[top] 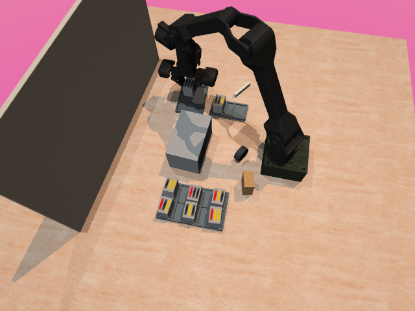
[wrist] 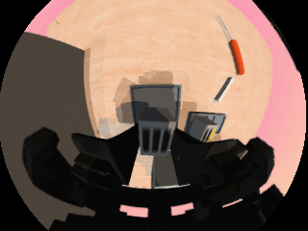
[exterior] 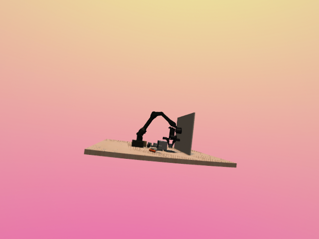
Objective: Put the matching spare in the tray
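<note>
My gripper [top: 189,84] [wrist: 154,125] [exterior: 172,140] is shut on a small grey spare [top: 189,84] [wrist: 156,137] with dark stripes on its face. It holds the spare just above the near end of the flat grey tray [top: 186,106] [wrist: 157,95], close to the dark wall. The grey mounted unit [top: 189,140] [exterior: 162,145] stands in front of the tray; its back is hidden. A rack [top: 177,201] nearer the front holds several spares with red and yellow stripes. A smaller holder [top: 236,111] right of the tray carries one striped spare [top: 219,103] [wrist: 206,126].
A tall dark wall [top: 67,100] [exterior: 185,132] stands left of the tray. A white bar [top: 242,89] [wrist: 222,90], a black cylinder [top: 240,153] and a brown block [top: 248,182] lie near the arm's base [top: 285,162]. An orange-handled tool [wrist: 238,56] lies farther off.
</note>
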You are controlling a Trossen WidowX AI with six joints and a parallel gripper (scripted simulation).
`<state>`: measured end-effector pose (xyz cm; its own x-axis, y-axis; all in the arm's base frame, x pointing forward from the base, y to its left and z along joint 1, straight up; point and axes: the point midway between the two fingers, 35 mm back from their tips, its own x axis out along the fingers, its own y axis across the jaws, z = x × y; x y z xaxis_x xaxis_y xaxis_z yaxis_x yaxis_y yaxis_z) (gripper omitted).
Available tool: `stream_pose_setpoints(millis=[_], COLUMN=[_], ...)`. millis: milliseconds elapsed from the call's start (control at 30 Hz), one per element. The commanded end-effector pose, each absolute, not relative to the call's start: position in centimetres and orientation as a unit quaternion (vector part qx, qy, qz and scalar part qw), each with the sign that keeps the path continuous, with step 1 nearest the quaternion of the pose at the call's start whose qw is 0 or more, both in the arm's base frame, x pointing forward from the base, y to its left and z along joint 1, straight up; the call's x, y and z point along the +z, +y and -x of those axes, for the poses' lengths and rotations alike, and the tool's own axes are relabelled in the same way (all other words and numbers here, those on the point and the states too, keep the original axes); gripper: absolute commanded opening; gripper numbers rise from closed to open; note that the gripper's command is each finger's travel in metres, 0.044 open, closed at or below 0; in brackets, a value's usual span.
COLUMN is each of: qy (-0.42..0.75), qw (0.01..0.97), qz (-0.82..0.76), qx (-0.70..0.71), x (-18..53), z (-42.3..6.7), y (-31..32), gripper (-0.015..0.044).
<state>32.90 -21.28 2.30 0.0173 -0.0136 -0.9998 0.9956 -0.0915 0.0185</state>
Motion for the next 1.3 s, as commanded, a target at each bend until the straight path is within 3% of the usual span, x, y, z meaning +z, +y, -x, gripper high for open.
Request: stream_pose_setpoints(millis=[0, 1033, 1267], qy=[0.467, 0.467, 0.469], qw=[0.483, 0.482, 0.484], qz=[-0.526, -0.526, -0.524], qx=[-0.522, -0.522, -0.521], x=[1.9, -0.9, -0.6], z=[-32.9, -32.5, -32.5], y=[-21.2, -21.0, -21.0], gripper=[0.0, 0.0, 0.0184])
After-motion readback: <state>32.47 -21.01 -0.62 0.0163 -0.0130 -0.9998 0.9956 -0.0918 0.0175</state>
